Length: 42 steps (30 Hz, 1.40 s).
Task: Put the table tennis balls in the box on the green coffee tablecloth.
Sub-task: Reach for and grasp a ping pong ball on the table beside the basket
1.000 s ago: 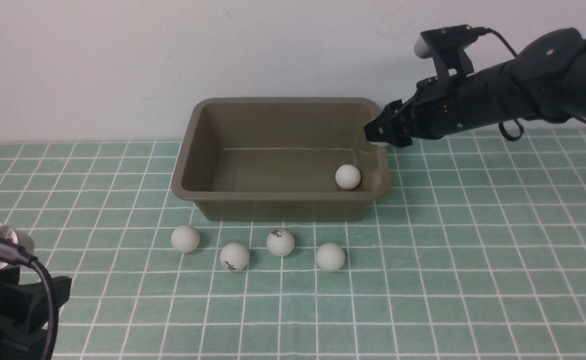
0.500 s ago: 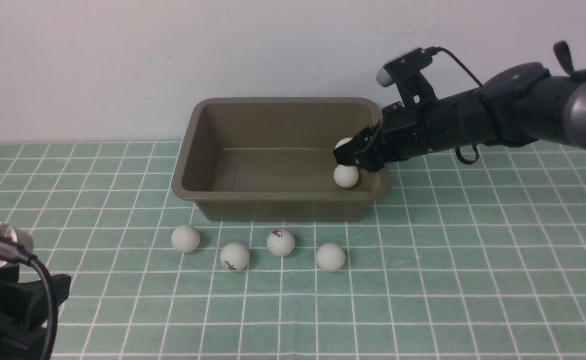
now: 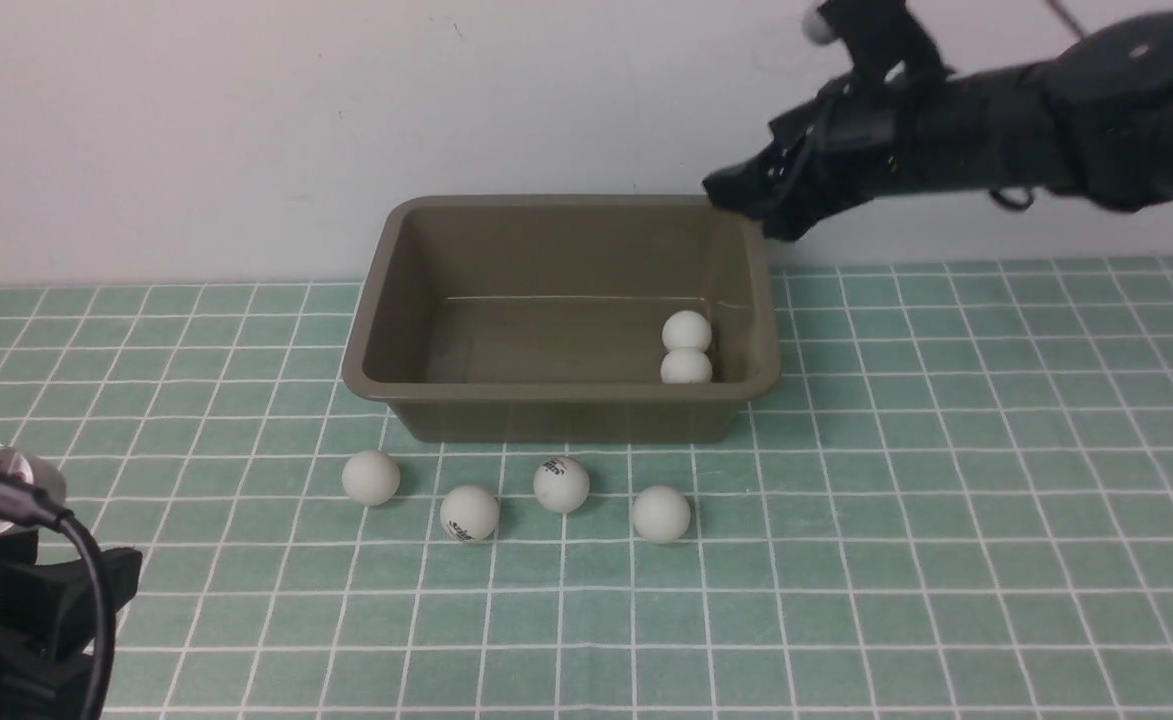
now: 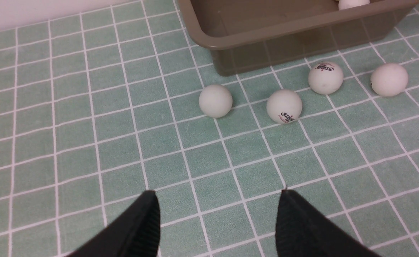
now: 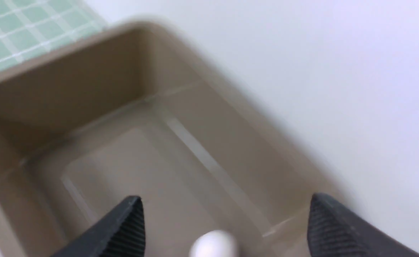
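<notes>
Sitting in box (image 3: 561, 415), two table tennis balls (image 3: 687, 331) together, right end

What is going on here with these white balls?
A two-armed robot is collecting table tennis balls into the olive-brown box. Two lie close together at its right end; four wait on the green tablecloth in front. The right gripper hangs open, empty, above the box's far right corner; the left gripper is open too.

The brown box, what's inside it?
Two white table tennis balls, one just behind the other, sit near the right end of the box. Nothing else shows. The front wall hides the nearer ball's bottom and the floor strip behind it.
</notes>
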Tool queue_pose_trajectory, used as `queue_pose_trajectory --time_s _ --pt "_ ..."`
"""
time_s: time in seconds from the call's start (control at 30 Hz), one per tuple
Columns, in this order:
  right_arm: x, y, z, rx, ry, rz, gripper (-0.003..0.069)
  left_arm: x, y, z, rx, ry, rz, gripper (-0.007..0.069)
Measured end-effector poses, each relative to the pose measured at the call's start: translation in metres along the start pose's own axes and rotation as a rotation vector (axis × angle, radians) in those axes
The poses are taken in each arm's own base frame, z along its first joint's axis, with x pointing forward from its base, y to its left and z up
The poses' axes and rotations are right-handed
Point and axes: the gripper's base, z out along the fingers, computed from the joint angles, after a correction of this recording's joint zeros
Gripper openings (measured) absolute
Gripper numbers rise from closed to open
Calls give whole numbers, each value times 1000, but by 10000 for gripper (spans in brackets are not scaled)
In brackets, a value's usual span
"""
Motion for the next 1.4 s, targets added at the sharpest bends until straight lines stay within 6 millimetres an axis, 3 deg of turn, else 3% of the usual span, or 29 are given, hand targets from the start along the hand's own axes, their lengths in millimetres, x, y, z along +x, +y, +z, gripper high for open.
queue_pose_trajectory --time_s 0.07,0.17,0.33,0.37,0.43,0.8,0.93,1.1,1.4 --pt "-14 -4 -22 39 -19 -33 526 0 1 3 0 11 -3 395" --pt "-40 -10 -74 82 -61 1 508 -1 4 14 2 51 -15 395" --pt "-54 -3 -113 47 -58 51 504 -1 10 36 -1 122 -40 395" --pt "-53 -3 -114 42 -53 49 504 -1 10 38 -1 128 -41 395" --pt "-57 6 -127 -13 -34 58 504 -4 16 60 5 199 -70 395" --pt "-55 20 -137 -133 31 100 504 -44 33 126 82 300 56 400" --pt "-54 21 -137 -143 39 114 504 -54 35 149 147 291 107 443" --pt "-54 22 -137 -150 46 118 504 -49 34 174 222 299 152 487" --pt "-53 22 -137 -151 47 121 504 -25 40 225 256 289 144 490"
